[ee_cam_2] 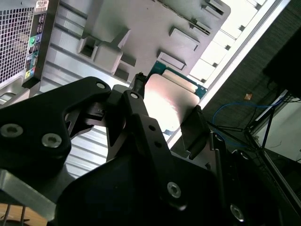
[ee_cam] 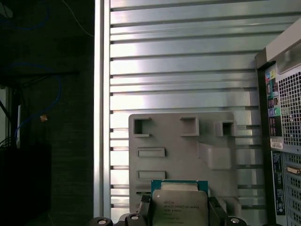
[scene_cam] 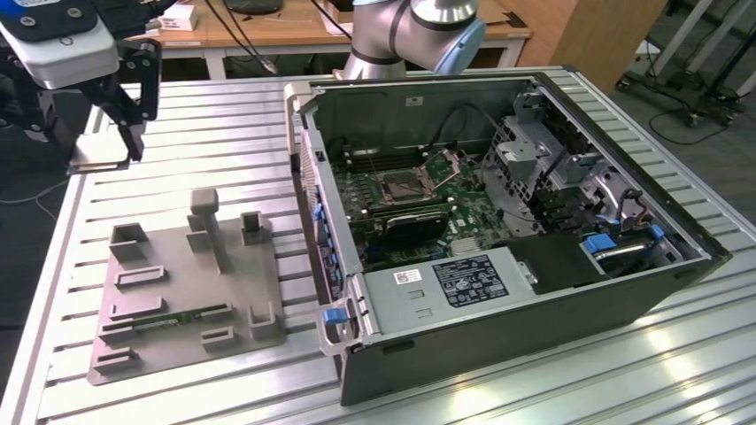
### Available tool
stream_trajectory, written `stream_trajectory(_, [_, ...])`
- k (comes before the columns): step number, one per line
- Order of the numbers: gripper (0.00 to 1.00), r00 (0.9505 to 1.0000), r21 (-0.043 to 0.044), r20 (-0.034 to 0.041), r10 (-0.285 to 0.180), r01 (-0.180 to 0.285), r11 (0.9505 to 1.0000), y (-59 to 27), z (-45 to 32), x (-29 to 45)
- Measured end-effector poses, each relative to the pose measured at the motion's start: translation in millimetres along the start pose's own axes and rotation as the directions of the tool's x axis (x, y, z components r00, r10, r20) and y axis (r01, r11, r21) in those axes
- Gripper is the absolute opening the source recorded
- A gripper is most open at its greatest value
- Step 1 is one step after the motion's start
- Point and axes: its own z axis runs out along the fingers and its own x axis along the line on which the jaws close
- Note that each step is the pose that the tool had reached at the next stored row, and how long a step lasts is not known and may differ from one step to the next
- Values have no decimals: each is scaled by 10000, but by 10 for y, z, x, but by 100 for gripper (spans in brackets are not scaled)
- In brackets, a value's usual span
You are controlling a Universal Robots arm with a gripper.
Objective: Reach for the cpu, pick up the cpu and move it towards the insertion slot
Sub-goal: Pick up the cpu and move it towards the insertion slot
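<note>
In the exterior view, your claw (scene_cam: 104, 159) hangs above the far corner of the ribbed aluminium bench (scene_cam: 212, 124) at the exterior view's left, pinching the cpu (scene_cam: 99, 163), a small thin square chip with a pale silver metal top. It is clear of the bench and well apart from the moulded grey plastic tray (scene_cam: 177, 292) lying nearer the camera. The insertion slot (scene_cam: 399, 186), a square socket with a silver metal frame and dark centre, sits on the green board inside the open black computer case (scene_cam: 508, 336) at the exterior view's right, its hinged plate raised, far from the claw. In the second wrist view, you see the black fingers (ee_cam_2: 136, 101) pressed against opposite edges of the cpu (ee_cam_2: 171, 108), its shiny top catching the light and a green rim showing at its far edge, with the tray (ee_cam_2: 150, 23) beyond it. In the first wrist view, the cpu (ee_cam: 179, 207) sits level between the two fingertips, over the near edge of the tray (ee_cam: 178, 146), with the case's rear panel (ee_cam: 287, 94) beside it
</note>
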Motion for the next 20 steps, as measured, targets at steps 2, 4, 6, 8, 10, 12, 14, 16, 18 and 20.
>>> stream_trajectory(2, [55, 10000, 0, 0, 1, -1, 10000, 0, 0, -6])
stream_trajectory(4, [55, 10000, 0, 0, 0, 0, 10000, 0, 0, -11])
stream_trajectory(6, [55, 10000, 0, -1, 0, 0, 10000, 1, 0, -16])
stream_trajectory(8, [55, 10000, 0, -1, 0, 0, 10000, 1, -1, -22])
stream_trajectory(10, [55, 10000, 0, 0, 0, 0, 10000, 1, 0, -28])
stream_trajectory(12, [55, 10000, 0, 0, 0, 0, 10000, 1, 0, -34])
stream_trajectory(14, [55, 10000, -1, 0, 0, 0, 10000, 1, 0, -40])
stream_trajectory(16, [55, 10000, 0, 0, 0, 0, 10000, 2, 0, -46])
stream_trajectory(18, [55, 10000, 0, 0, 0, 0, 10000, 2, 0, -52])
stream_trajectory(20, [55, 10000, 0, 0, 1, -1, 10000, 2, 0, -58])
